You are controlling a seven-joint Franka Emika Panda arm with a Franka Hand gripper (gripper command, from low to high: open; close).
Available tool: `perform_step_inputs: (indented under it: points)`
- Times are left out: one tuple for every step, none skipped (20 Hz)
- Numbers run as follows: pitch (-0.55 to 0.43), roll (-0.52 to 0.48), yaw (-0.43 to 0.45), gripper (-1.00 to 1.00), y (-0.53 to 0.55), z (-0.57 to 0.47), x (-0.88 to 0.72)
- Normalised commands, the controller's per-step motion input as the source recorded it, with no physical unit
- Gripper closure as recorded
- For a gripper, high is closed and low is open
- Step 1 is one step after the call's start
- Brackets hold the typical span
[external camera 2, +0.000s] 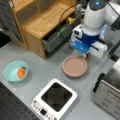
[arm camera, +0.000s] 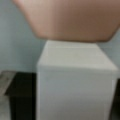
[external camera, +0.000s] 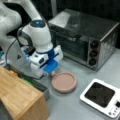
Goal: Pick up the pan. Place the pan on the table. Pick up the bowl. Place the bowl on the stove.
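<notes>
Handle: filling the wrist view, the pan's short white stub handle (arm camera: 75, 82) sits right under the camera, with the pink pan body at the top of that view.
Pan: the dusty-pink pan (external camera: 64, 82) lies flat on the grey table (external camera: 72, 105), between the toaster oven and the wooden block; in both front views it is off the stove.
Gripper: the gripper (external camera: 49, 73) is down low at the pan's edge on the handle side; its fingers are hidden behind the blue and white hand, so whether it is clenched or released, I cannot tell.
Stove: the white stove (external camera 2: 54, 102) with its black centre plate stands bare, near the pan but apart from it.
Bowl: the teal bowl (external camera 2: 15, 71) rests on the table at a front view's left, well apart from the arm, with something orange (external camera 2: 21, 72) inside.
Toaster oven: the toaster oven (external camera: 87, 37) stands behind the pan.
Wooden block: the wooden block (external camera: 20, 97) is at a front view's left.
</notes>
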Motion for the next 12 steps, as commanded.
perform_step_inputs:
  points:
    - [-0.088,-0.132,0.046,1.0,0.01,-0.04,0.01]
    - [-0.084,-0.128,0.054,1.0,-0.03,0.0,0.0]
    - [-0.084,-0.123,0.063,1.0,-0.05,0.0,0.0]
    - [-0.085,-0.117,0.068,1.0,-0.07,0.0,0.01]
    - [-0.083,-0.117,0.074,1.0,-0.09,-0.01,0.01]
    - [-0.084,-0.115,0.081,1.0,-0.1,-0.02,0.01]
    - [-0.08,-0.114,0.086,1.0,-0.1,-0.02,0.01]
    - [-0.077,-0.113,0.091,-1.0,-0.11,-0.02,0.01]
    - [-0.076,-0.116,0.097,-1.0,-0.1,-0.02,0.02]
    - [-0.089,-0.105,0.108,-1.0,-0.09,-0.03,0.02]
    - [-0.077,-0.109,0.112,-1.0,-0.09,-0.04,0.03]
    - [-0.074,-0.105,0.111,-1.0,-0.08,-0.03,0.03]
